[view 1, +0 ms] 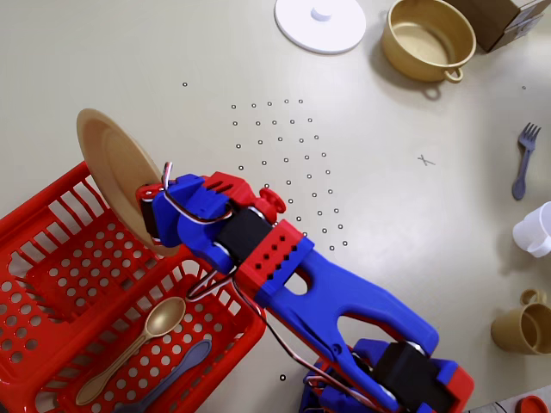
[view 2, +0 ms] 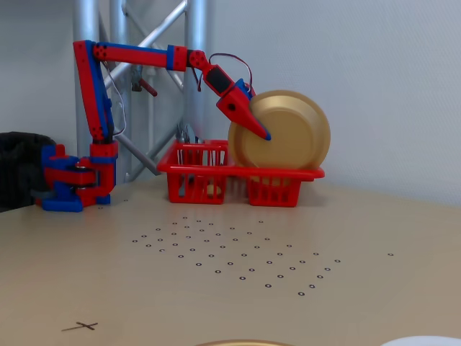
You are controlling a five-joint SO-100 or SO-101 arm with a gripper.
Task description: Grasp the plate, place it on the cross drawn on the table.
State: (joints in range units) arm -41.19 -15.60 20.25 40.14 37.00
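The tan-gold plate [view 1: 105,157] stands on edge at the red basket's corner, and in the fixed view the plate [view 2: 292,133] faces the camera above the basket rim. My gripper [view 1: 146,205] is at the plate's rim with a finger across its face. In the fixed view the gripper [view 2: 265,134] points down-right onto the plate's left part and looks shut on it. The small grey cross [view 1: 425,160] lies on bare table far to the right; in the fixed view the cross [view 2: 86,326] is near the front left.
The red basket [view 1: 250,311] holds a tan spoon [view 1: 129,351] and a blue spoon [view 1: 176,372]. A white disc [view 1: 320,24], tan pot [view 1: 428,39] and box [view 1: 504,17] sit at the top. A fork [view 1: 523,159], white cup [view 1: 538,231] and tan mug [view 1: 519,329] line the right edge.
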